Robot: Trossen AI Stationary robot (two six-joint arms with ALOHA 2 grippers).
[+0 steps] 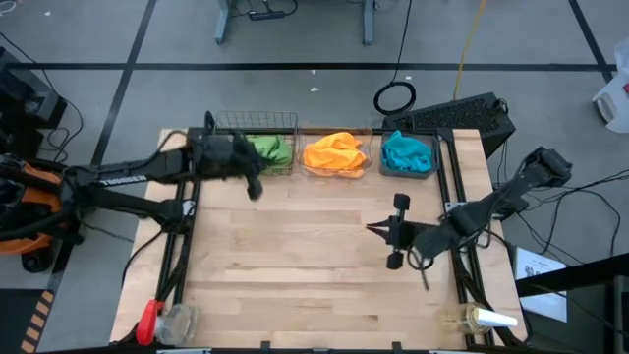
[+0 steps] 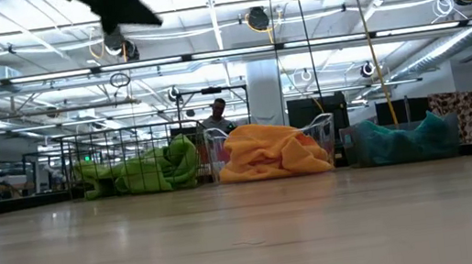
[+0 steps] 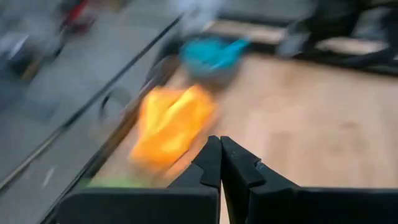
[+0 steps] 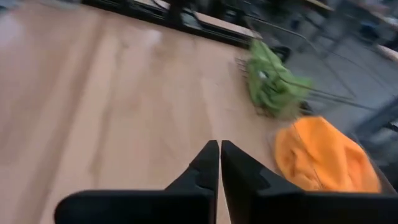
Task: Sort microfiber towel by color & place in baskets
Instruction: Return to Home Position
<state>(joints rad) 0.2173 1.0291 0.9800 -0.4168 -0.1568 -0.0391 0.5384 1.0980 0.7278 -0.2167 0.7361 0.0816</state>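
Left tool [image 1: 253,185] is pinched closed and empty, just beside the wire basket [image 1: 257,116] holding the green towel [image 1: 272,149]. If I pull back low, I might knock it. Right tool [image 1: 378,229], closed too, waits over the counter [image 1: 295,261].

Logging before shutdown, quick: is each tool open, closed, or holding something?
Left tool: closed, empty, by the wire basket.
Right tool: closed, empty, above the tabletop.

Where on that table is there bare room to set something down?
The broad table middle is bare, bordered by the left claw, the right claw and the near edge. Crowded: the back edge, where wire basket, clear tub and grey tub hold towels; clutter at both front corners.
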